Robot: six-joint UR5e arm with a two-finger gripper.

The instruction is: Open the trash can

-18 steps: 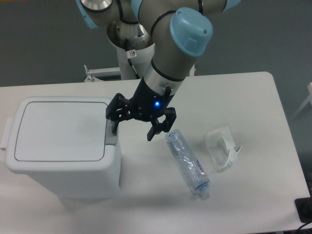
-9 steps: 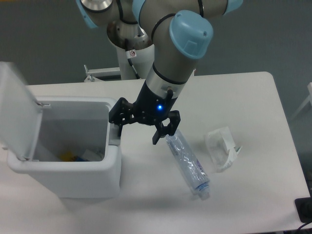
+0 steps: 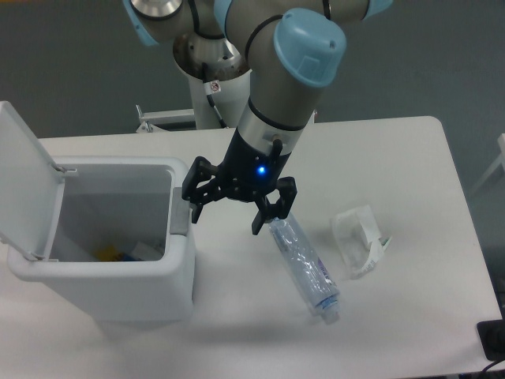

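Observation:
The white trash can (image 3: 118,296) stands at the table's left with its flat lid (image 3: 25,178) swung up on the far left side, so the inside shows. A few bits of rubbish lie at the bottom. Its grey push tab (image 3: 181,219) sits on the right rim. My gripper (image 3: 227,217) hangs just right of that tab, open, one black finger close to the tab and the other over the base end of a bottle. Nothing is between the fingers.
A crushed clear plastic bottle (image 3: 304,267) lies on the white table (image 3: 410,158) right of the bin. A crumpled clear wrapper (image 3: 359,239) lies further right. A black object (image 3: 493,339) sits at the bottom right corner.
The lid was flat and closed a second ago, then sprang up to stand open. My gripper has drifted slightly right and down, away from the tab.

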